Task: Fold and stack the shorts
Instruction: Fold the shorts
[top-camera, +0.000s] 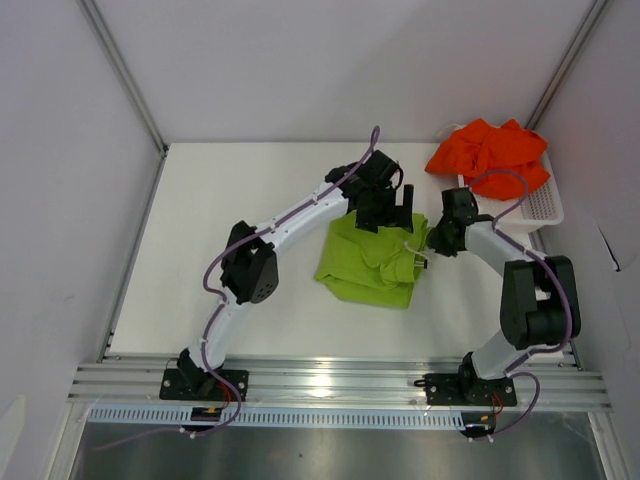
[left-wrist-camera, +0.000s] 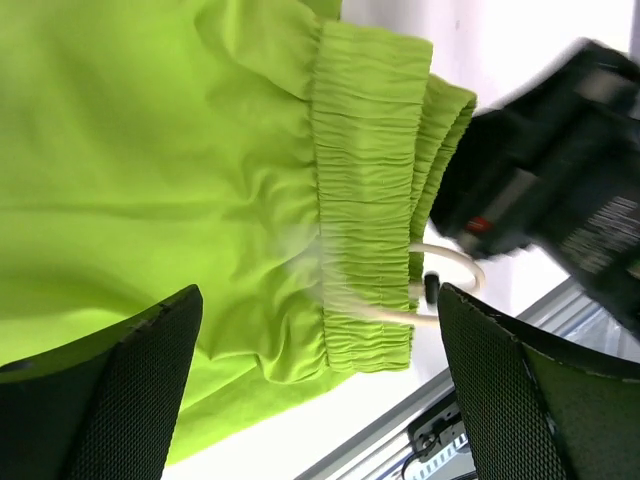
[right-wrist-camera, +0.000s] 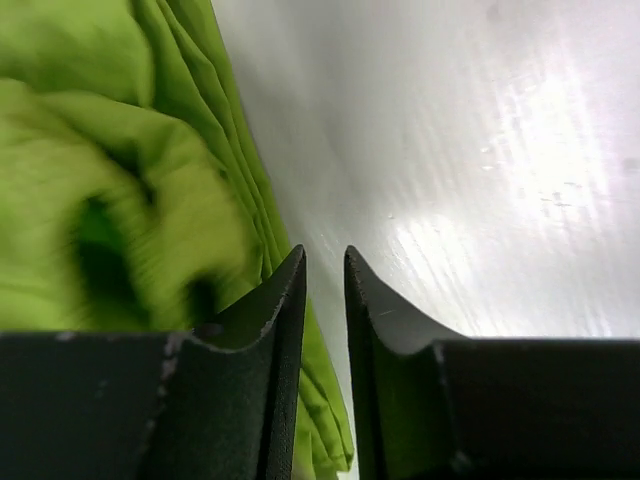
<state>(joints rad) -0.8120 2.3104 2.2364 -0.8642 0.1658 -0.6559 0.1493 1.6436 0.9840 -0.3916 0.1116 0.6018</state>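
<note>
Lime green shorts (top-camera: 368, 262) crumpled on bench (top-camera: 230, 220); orange-red shorts (top-camera: 490, 152) heaped in basket (top-camera: 540, 212) | soft, light, limp, likely to bunch | best gripped at elastic waistband (left-wrist-camera: 365, 200) corners | left hand (left-wrist-camera: 318, 300) spread wide, empty, over waistband | right hand (right-wrist-camera: 325, 255) barely parted, holding nothing

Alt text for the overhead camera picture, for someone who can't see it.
Lime green shorts lie rumpled on the white table, with the left gripper at their far edge and the right gripper at their right edge. Orange-red shorts are heaped on a white mesh basket, far right.
</note>
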